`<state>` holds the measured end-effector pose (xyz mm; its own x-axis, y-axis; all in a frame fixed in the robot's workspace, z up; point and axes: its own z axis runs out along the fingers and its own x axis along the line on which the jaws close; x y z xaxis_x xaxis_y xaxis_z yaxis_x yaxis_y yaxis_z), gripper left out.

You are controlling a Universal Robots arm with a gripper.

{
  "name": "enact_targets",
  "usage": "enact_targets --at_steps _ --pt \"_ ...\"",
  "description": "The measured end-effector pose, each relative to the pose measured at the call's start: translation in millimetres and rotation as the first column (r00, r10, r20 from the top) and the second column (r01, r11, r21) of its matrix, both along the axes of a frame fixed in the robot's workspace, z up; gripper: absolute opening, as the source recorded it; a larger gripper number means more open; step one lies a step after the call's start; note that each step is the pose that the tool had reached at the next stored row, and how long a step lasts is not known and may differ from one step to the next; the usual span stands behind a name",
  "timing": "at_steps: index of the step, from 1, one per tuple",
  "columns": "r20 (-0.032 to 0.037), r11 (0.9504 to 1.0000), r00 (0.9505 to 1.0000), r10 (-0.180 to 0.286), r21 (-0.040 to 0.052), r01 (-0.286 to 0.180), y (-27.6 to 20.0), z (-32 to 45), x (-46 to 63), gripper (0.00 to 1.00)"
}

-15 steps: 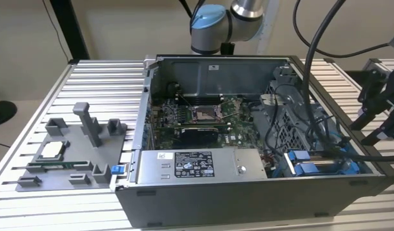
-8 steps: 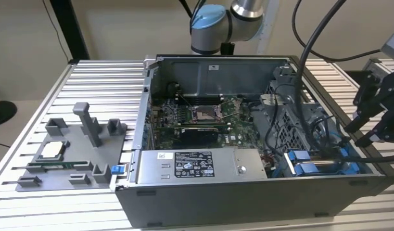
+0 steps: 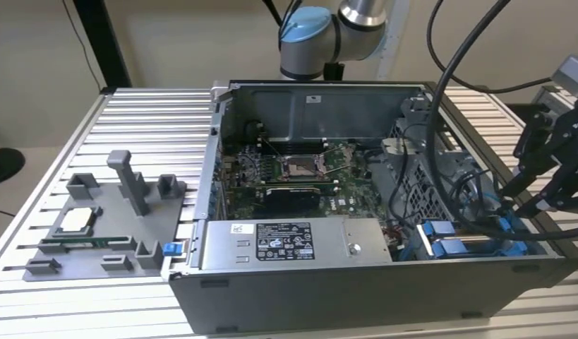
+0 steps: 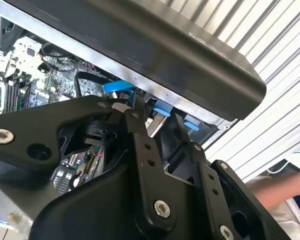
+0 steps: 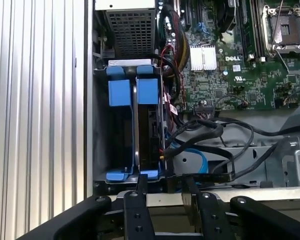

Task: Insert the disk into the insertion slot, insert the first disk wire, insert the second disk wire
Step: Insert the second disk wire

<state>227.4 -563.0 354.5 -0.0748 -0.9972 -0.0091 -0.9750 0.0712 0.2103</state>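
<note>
The open computer case [image 3: 364, 282] stands on the slatted table. At its end on the exterior view's right is the insertion slot [image 3: 440, 229], a grey bay with blue clips [image 5: 121, 92]. The disk [image 5: 151, 135] stands on edge inside the bay, its blue carrier tabs [image 5: 147, 91] beside the bay's clips. A flat blue wire [image 5: 190, 159] and black wires [image 5: 210, 131] lie loose next to the bay. My gripper [image 3: 533, 205] hovers over the case wall's rim by the bay. It is open in both wrist views [image 5: 164, 181] [image 4: 155, 122], with nothing clearly held.
A grey box with a black-and-white label [image 3: 289, 244] sits at the case's front, with the motherboard [image 3: 298, 176] behind it. A grey fixture [image 3: 100, 226] holding small parts lies on the exterior view's left. Black arm cables [image 3: 449, 141] hang over the case. A person's arm [image 4: 285, 195] is beyond the table.
</note>
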Motion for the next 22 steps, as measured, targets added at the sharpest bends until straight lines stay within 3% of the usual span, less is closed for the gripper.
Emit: enact_targets --at_steps 4,5,18,20,22 --pt "-0.0002 1.0000 1.0000 0.000 -0.0002 0.000 0.2 0.1 0.0 1.00" --pt "-0.0002 1.0000 1.0000 0.000 0.0000 0.000 0.3 0.0 0.0 0.00" --pt "-0.0001 1.0000 1.0000 0.000 0.0000 0.000 0.9 0.1 -0.1 0.00" --pt "-0.0003 1.0000 1.0000 0.000 0.0004 0.000 0.9 2.9 -1.0 0.00" --pt "-0.0005 1.0000 1.0000 0.000 0.0005 0.000 0.9 10.6 -1.9 0.00"
